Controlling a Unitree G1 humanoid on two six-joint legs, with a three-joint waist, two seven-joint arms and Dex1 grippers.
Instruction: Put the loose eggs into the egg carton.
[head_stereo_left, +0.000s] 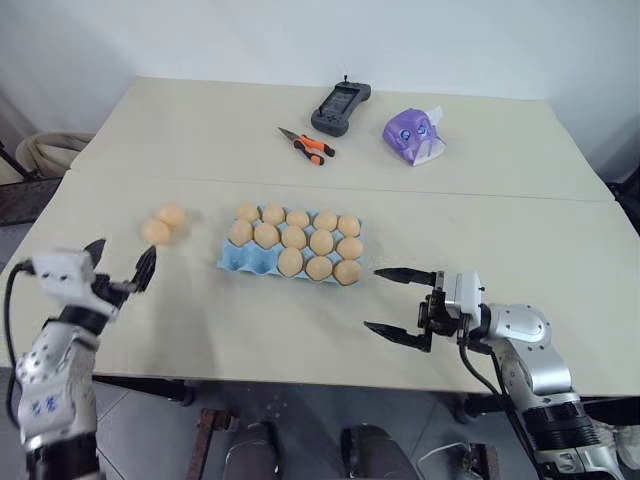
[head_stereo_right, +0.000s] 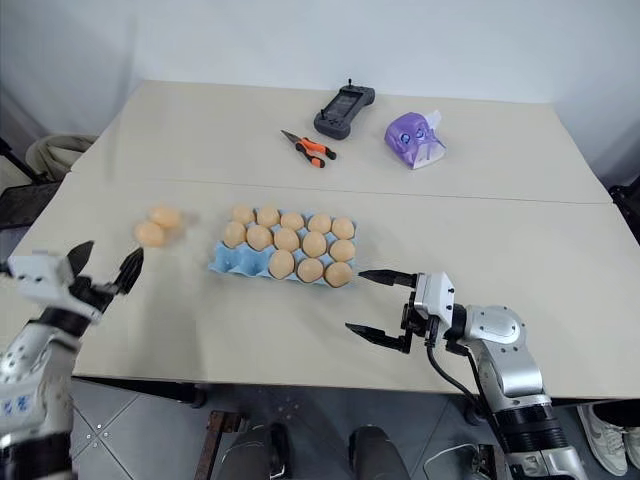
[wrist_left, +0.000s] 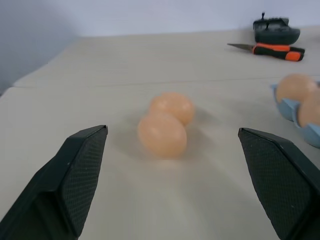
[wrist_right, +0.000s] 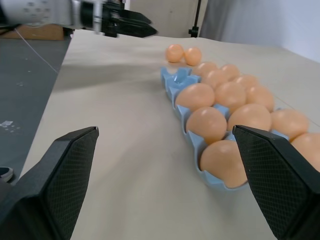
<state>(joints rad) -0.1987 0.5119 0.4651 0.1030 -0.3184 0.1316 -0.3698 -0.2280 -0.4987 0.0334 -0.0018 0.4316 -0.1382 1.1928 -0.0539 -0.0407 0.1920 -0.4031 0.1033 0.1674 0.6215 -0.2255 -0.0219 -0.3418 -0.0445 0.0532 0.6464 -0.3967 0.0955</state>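
With both grippers empty, the left gripper (head_stereo_left: 120, 262) spread wide before two eggs (head_stereo_left: 164, 224) lying touching just left of the nearly full carton (head_stereo_left: 236, 260), it should straddle only the nearer egg and close gently.

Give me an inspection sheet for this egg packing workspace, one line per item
Surface: pale table with a seam across the middle.
Job's things: two loose eggs touching each other on the table, left of the egg carton; the carton holds thirteen eggs, its two near-left cups empty.
Clutter: pliers, black handheld controller and purple tissue pack on the far half.
Grippers: left gripper open, empty, aimed at the loose eggs; right gripper open, empty, right of the carton.
Cables: black cable at the right wrist, another at the left wrist.
Surroundings: plain wall behind; basket off the far-left corner.
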